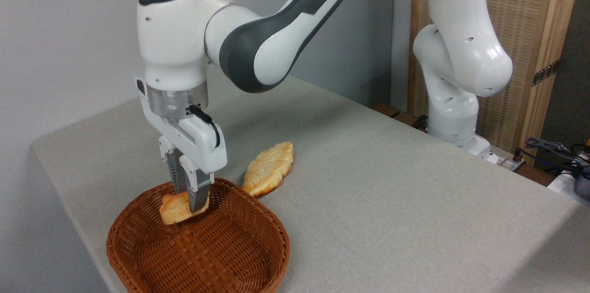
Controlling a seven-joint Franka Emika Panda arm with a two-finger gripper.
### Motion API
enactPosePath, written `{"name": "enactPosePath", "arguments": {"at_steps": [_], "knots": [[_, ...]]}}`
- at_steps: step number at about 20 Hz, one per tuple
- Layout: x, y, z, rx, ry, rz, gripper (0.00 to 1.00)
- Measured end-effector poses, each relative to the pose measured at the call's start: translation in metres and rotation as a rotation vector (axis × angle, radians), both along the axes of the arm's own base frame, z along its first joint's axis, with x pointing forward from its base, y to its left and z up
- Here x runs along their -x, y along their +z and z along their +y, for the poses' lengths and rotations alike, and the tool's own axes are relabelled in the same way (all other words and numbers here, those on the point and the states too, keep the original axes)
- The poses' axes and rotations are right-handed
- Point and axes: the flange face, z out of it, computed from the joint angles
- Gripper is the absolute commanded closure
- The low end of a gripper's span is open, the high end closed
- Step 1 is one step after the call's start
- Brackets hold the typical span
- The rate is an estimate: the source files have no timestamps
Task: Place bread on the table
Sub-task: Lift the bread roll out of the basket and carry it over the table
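Behind we see a plain grey wall [69, 30]. At the right stands a wooden panel [530, 30] with woven filling, and some cables [553, 148] lie beside it. The light is soft and even.
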Motion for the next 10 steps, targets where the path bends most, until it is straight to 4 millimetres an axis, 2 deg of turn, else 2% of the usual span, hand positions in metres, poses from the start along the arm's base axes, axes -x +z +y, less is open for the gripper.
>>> {"name": "enactPosePath", "arguments": {"at_steps": [6,10], "knots": [[0.012,0.050,0.017,0.023,0.019,-0.057,0.54],[0.034,0.065,0.028,0.029,0.015,0.045,0.52]]}}
